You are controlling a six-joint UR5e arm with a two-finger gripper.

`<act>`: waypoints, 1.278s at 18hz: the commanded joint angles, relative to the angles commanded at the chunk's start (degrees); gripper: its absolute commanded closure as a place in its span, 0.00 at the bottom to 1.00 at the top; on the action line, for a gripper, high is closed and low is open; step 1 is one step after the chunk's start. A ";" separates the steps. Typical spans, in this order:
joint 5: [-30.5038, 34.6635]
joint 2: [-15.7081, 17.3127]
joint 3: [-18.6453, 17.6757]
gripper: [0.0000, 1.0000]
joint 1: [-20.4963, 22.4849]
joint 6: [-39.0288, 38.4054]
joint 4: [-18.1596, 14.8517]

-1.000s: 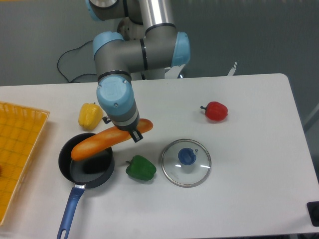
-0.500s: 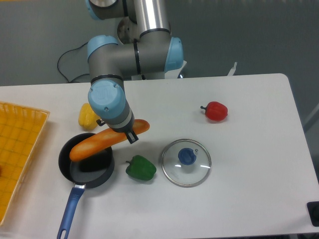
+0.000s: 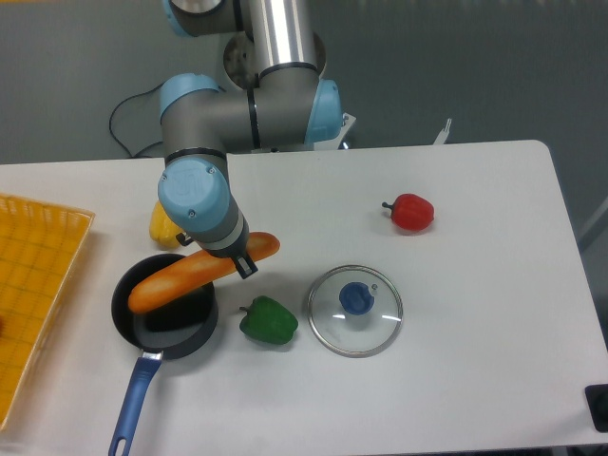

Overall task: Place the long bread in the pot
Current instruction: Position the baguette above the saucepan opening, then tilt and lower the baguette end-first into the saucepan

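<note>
Tabletop [image 3: 475,361] white, smooth, matte, rounded at the far right corner, filling most of the view. Behind it, a plain grey-blue wall and a darker floor strip at the right edge. Black cable [image 3: 128,119] looped against the wall at the left, beside the arm's base.

Gripper [image 3: 223,255] mostly hidden beneath the blue-capped wrist; closed on the long bread [image 3: 180,275], only one dark fingertip [image 3: 244,267] visible past the loaf's near side. Long bread held roughly level, slightly tilted, left end lower and over the pot [image 3: 166,309], right end sticking out past the pot's rim toward the table's middle. Cannot tell whether the lower end touches the rim. Pot dark, sitting on the table at front left, blue handle [image 3: 133,399] pointing toward the near edge. Loaf's shadow inside the pot.

Yellow pepper [image 3: 163,223] just behind the pot, partly hidden by the wrist. Green pepper [image 3: 269,321] just right of the pot. Glass lid [image 3: 354,310] with blue knob flat on the table, right of the green pepper. Red pepper [image 3: 411,212] farther back and right, well apart from the rest. Yellow basket [image 3: 33,294] at the left edge, cut off by the frame. Small dark object [image 3: 598,407] at the lower right corner, too cropped to identify.
</note>
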 joint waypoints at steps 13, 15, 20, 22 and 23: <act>0.09 -0.62 0.53 0.01 -0.35 -0.09 0.00; 0.09 -0.62 0.53 0.01 -0.35 -0.26 -0.09; 0.17 -0.27 0.79 0.00 -0.26 -0.26 0.09; 0.09 0.26 0.97 0.00 -0.09 -0.26 -0.26; -0.09 0.61 1.14 0.00 0.00 -0.35 -0.44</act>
